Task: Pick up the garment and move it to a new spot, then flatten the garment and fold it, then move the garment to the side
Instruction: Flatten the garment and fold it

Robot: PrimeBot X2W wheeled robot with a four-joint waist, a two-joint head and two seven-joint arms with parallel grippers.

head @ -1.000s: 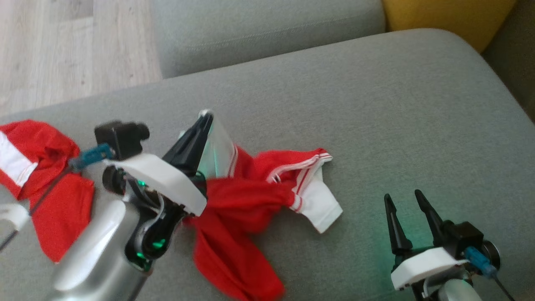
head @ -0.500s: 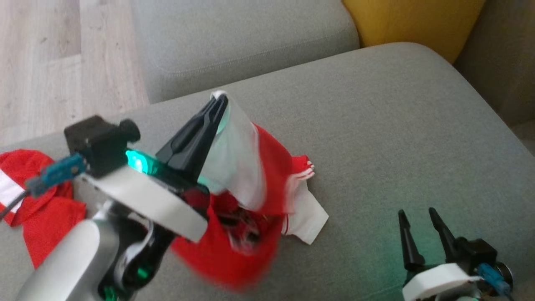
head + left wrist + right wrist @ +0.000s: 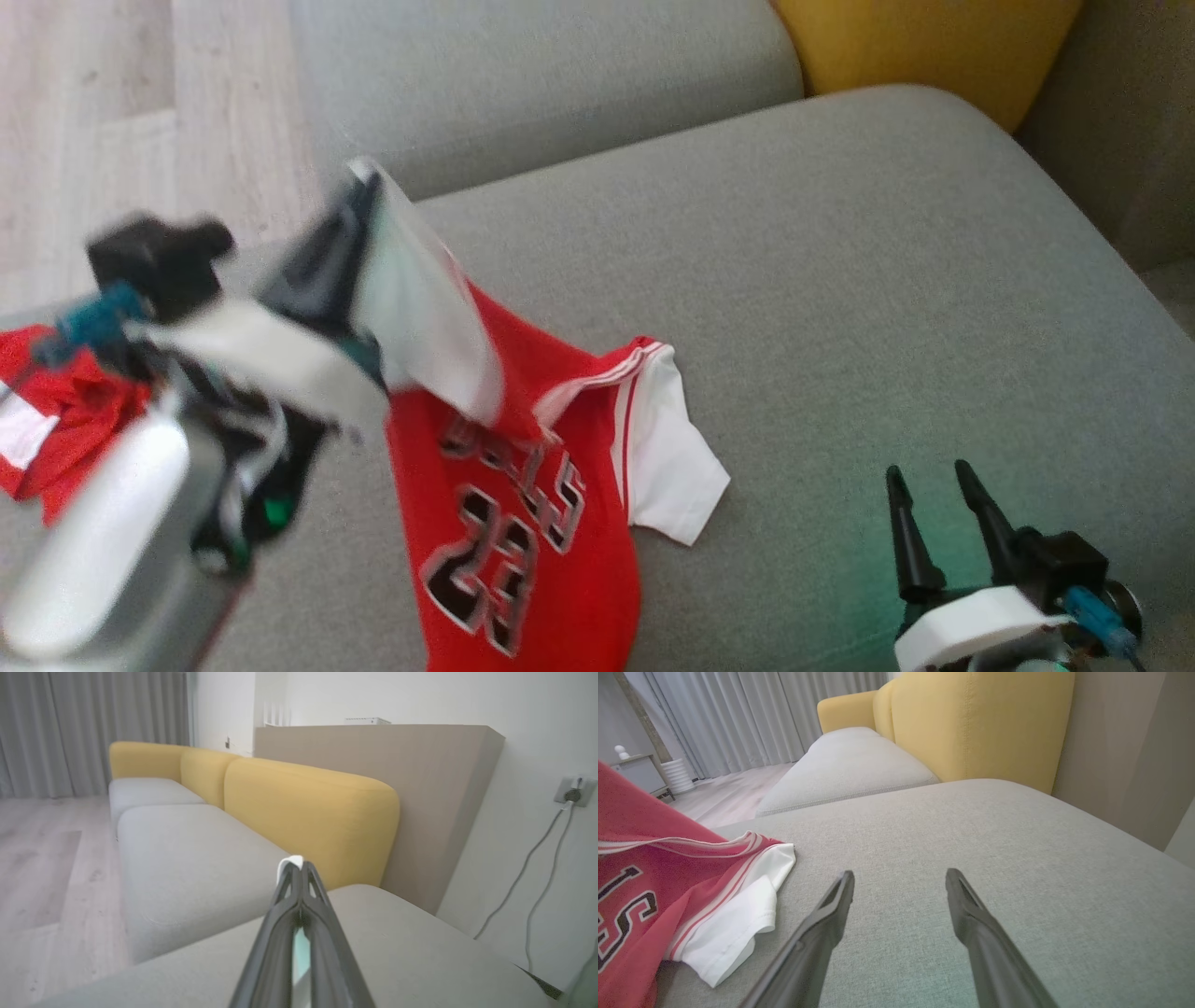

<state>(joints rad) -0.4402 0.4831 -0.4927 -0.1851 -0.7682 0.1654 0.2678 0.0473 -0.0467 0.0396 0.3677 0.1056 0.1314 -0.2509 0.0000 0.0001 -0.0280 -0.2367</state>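
The red short-sleeved jersey with white sleeves and black-and-white lettering (image 3: pixel 509 485) hangs from one white sleeve, its body draped towards 6 o'clock in the head view. Its other sleeve and lower body rest on the grey fabric sofa cushion (image 3: pixel 840 280).

A second ago it lay bunched with no print showing. It has since been drawn up and has unfurled, front outward.

The left gripper (image 3: pixel 355 201) is clamped on that sleeve and has carried it towards 10 o'clock. Motion blur suggests travel continues.

The right gripper (image 3: pixel 929 485), at 4 o'clock, stands wide and empty above the cushion, unchanged.

Assessment: the pick-up is under way but the jersey is not fully lifted clear. Relocation, flattening and folding are outstanding.

A second crumpled red garment (image 3: pixel 56 420) lies at 9 o'clock.
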